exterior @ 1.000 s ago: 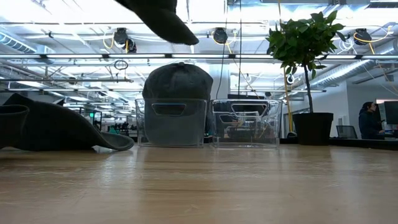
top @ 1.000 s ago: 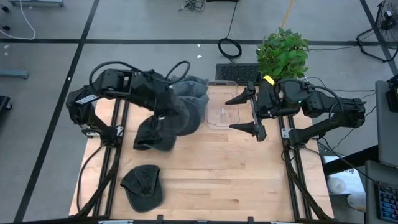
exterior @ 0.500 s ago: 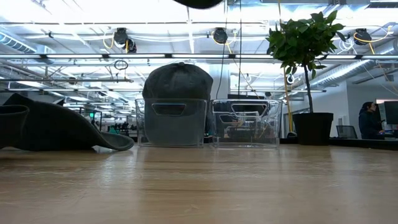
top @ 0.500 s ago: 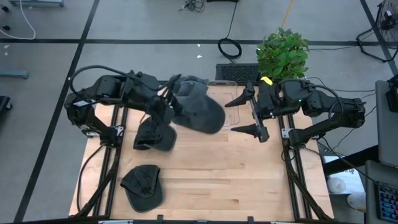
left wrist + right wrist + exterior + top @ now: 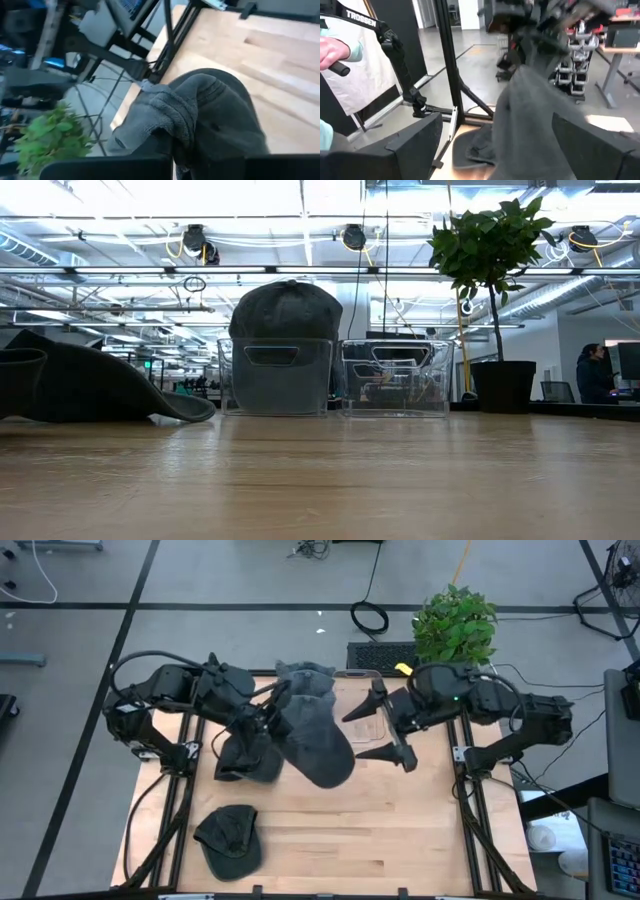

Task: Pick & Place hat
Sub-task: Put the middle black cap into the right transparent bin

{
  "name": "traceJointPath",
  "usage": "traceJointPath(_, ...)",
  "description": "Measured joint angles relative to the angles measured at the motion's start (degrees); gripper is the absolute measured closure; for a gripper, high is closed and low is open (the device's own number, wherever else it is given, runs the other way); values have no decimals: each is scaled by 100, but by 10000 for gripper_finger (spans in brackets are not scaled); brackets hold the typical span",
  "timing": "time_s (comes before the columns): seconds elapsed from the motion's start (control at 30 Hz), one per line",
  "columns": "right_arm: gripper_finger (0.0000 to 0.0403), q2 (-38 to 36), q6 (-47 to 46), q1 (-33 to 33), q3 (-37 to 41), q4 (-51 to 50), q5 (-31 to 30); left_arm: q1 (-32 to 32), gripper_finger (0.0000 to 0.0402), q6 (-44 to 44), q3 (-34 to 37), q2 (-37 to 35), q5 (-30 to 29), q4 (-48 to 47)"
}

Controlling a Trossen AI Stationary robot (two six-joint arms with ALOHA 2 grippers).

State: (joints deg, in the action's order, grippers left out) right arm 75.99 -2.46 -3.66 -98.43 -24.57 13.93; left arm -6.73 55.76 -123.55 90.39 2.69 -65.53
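My left gripper (image 5: 268, 718) is shut on a dark grey hat (image 5: 318, 745), which hangs over the middle of the table; it fills the left wrist view (image 5: 220, 120). My right gripper (image 5: 383, 732) stands open just right of that hat, and in its wrist view the hat (image 5: 535, 115) hangs between its spread fingers. Another grey hat (image 5: 285, 310) sits crown up in the left clear bin (image 5: 275, 375). Two more hats lie flat on the table, one under the left arm (image 5: 245, 758) and one by the near edge (image 5: 230, 840). My left gripper pinches the hat by a bunched fold of its rim (image 5: 167, 122), coming at a slant from the table's left; the fingers themselves hide the exact spot. The hat is lifted clear of the table and hangs out from the fingers toward the table's right.
A second clear bin (image 5: 395, 378) stands right of the filled one at the far edge. A potted plant (image 5: 455, 622) stands beyond the far right corner. A person's hand (image 5: 330, 50) shows in the room behind. Bare wood (image 5: 400, 830) lies at the near right.
The left gripper has carried the hat up out of the low view, and the hat has swung out toward the table's right and middle. The right gripper has moved left toward the hat, staying open.
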Motion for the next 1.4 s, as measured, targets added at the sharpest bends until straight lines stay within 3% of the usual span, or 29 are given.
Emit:
traceJointPath(0.53, 39, 1579, 175, 295, -1990, -827, 608, -244, 377, 12, 2, 40, 36, -142)
traceJointPath(0.8, 39, 1928, -13, 317, -2183, -872, 1050, -242, 377, 62, 2, 39, 316, -45)
traceJointPath(1.23, 39, 1986, -480, 296, -2183, -1295, 1193, -220, 377, 217, 2, 295, 381, 334)
traceJointPath(1.4, 40, 1984, -534, 275, -2183, -1546, 1654, -220, 377, 176, 7, 330, 488, 329)
